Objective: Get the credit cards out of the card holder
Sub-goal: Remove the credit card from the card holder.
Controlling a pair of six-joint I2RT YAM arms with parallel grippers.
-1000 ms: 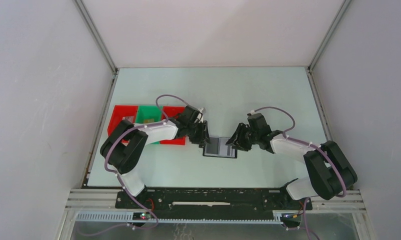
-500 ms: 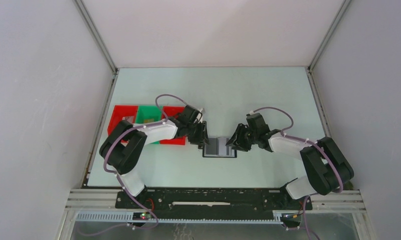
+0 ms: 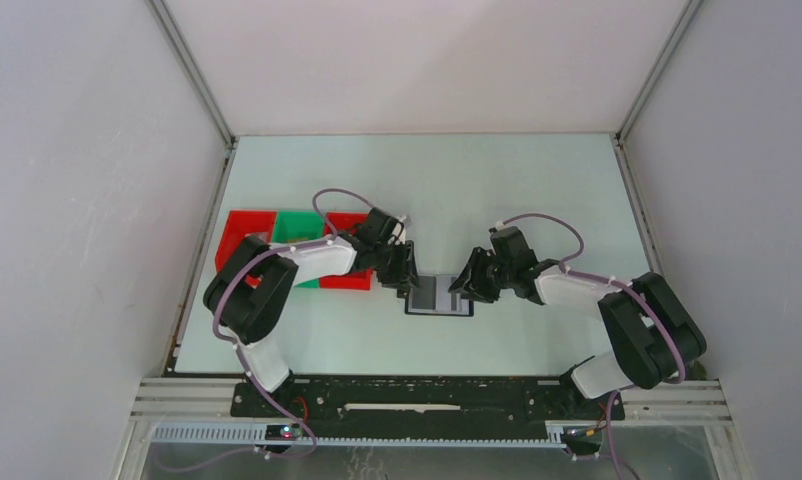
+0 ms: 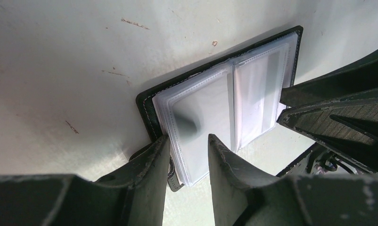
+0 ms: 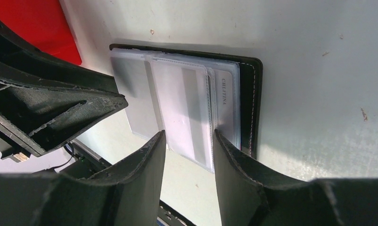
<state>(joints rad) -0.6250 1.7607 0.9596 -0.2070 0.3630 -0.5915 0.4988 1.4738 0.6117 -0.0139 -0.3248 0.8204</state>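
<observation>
The black card holder lies open on the table between my two grippers, its clear plastic sleeves fanned out. In the right wrist view a pale grey credit card with small lettering sits in a sleeve next to the black cover. In the left wrist view the sleeves show pale grey contents. My left gripper is open, its fingers straddling the left panel's near edge. My right gripper is open over the right panel's sleeves. Both also show from above, the left gripper and the right gripper.
Red and green trays stand in a row just left of the left gripper; a red tray corner shows in the right wrist view. White walls close in the table on three sides.
My right gripper has edged left, closer over the holder's right panel. My left gripper has hardly moved. The holder lies where it was.
</observation>
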